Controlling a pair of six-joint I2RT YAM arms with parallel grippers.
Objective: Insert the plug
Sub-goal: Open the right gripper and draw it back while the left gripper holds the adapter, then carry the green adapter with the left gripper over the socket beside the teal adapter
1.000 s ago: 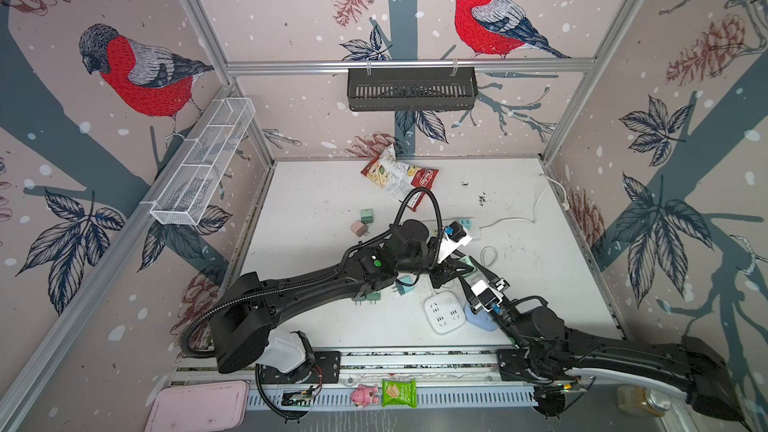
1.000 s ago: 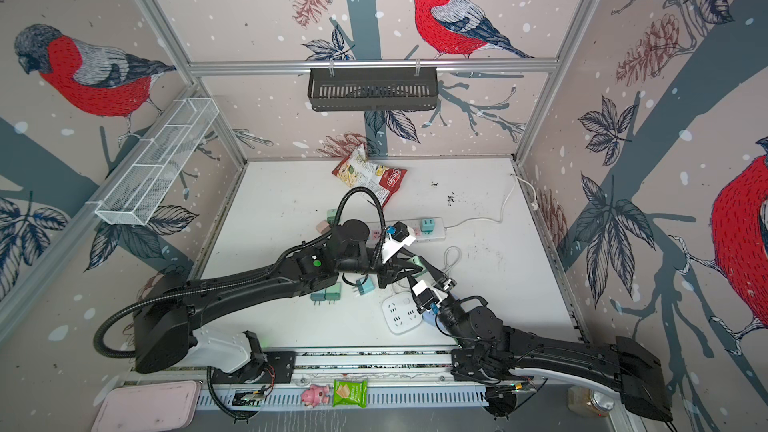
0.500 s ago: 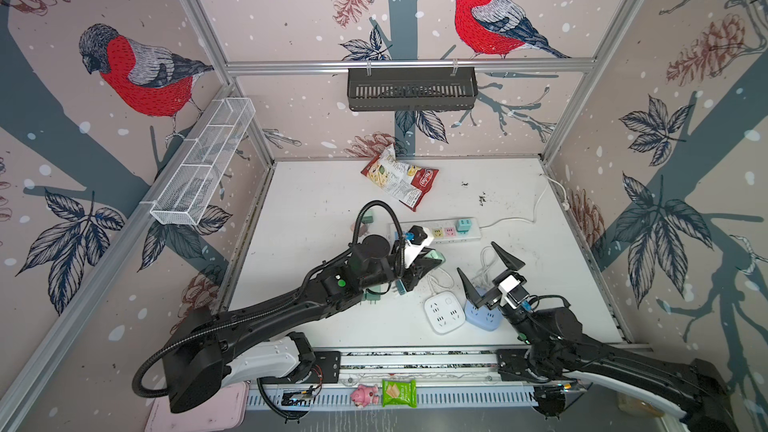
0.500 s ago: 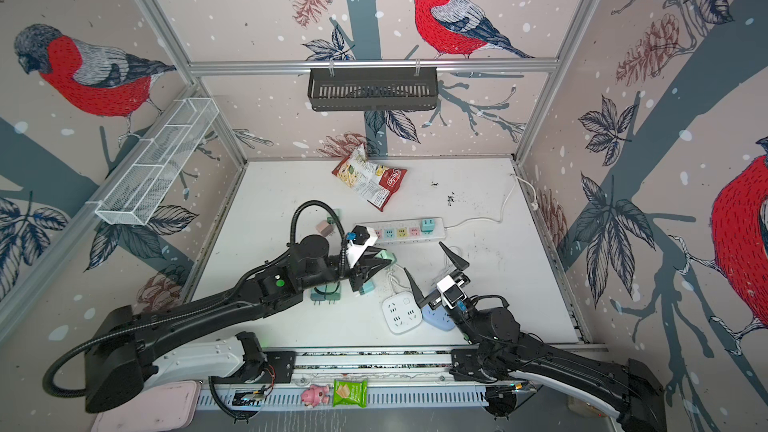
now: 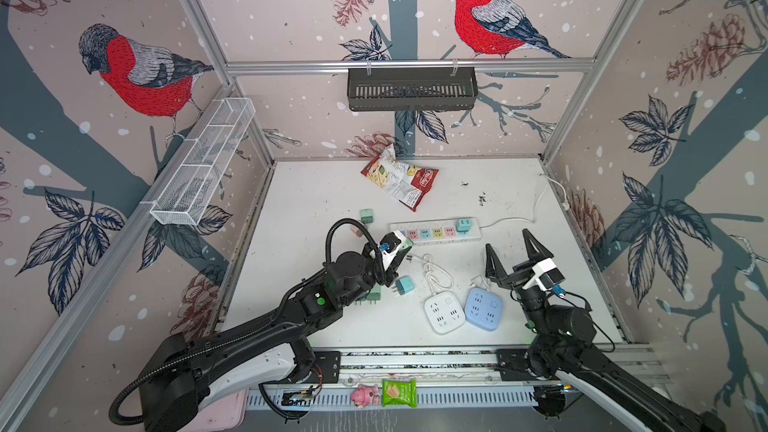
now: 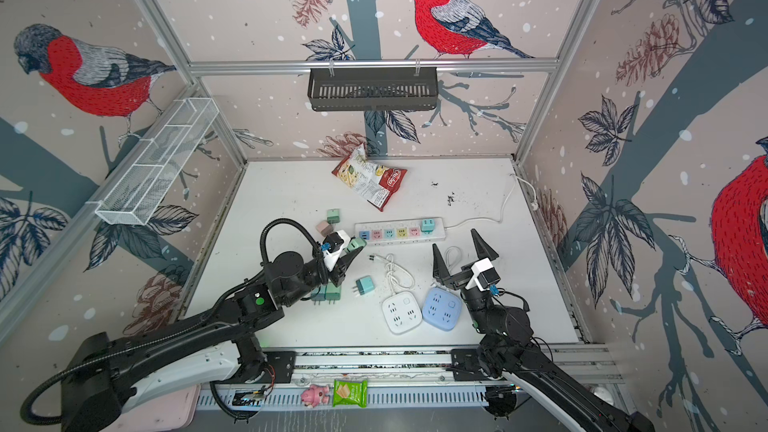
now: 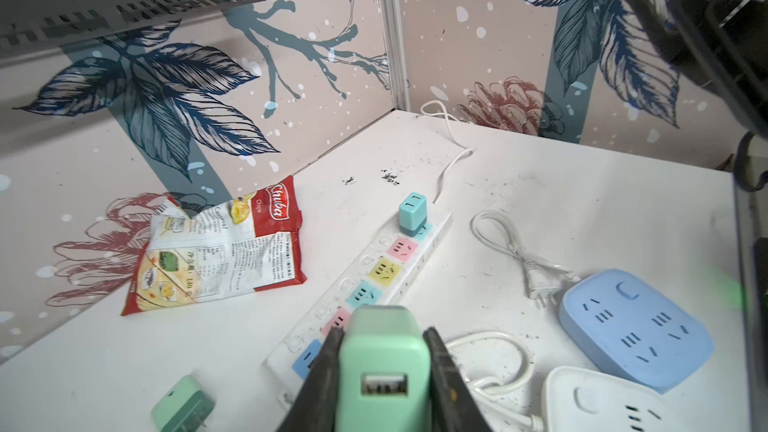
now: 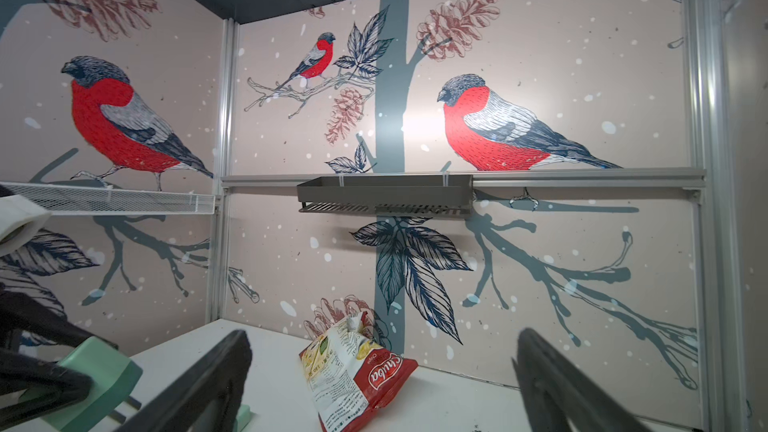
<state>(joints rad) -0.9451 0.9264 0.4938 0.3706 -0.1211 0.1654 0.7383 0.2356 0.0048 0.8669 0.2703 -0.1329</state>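
Both arms have drawn apart since a second ago, when they met over the white cube (image 5: 444, 311); the right jaws have since opened. Left jaws now pinch the green plug (image 5: 406, 243) by its sides; the left wrist view shows the plug (image 7: 382, 367) clamped between two dark fingers, USB port facing the camera. Plug sits held at the left end of the strip (image 5: 434, 232), close by the blue end socket; contact with the strip cannot be told. From the right wrist view the plug (image 8: 99, 380) is tilted, prongs bare and outside any socket. Strip lies across mid counter (image 5: 311, 209), with a teal plug (image 5: 462, 225) standing upright in its right-end socket, seen in both top views (image 6: 427, 225). Right jaws are spread wide, holding nothing, raised above the counter just beyond the blue cube (image 5: 484, 308). White cube and blue cube lie side by side near the front edge, touching or nearly so. A second teal plug (image 5: 403, 285) lies loose between the left arm and the white cube. Two more loose plugs, one green (image 6: 333, 216) and one pinkish (image 6: 324, 227), lie left of the strip. Chips bag (image 5: 401, 180) lies at the back, its near corner close behind the strip.
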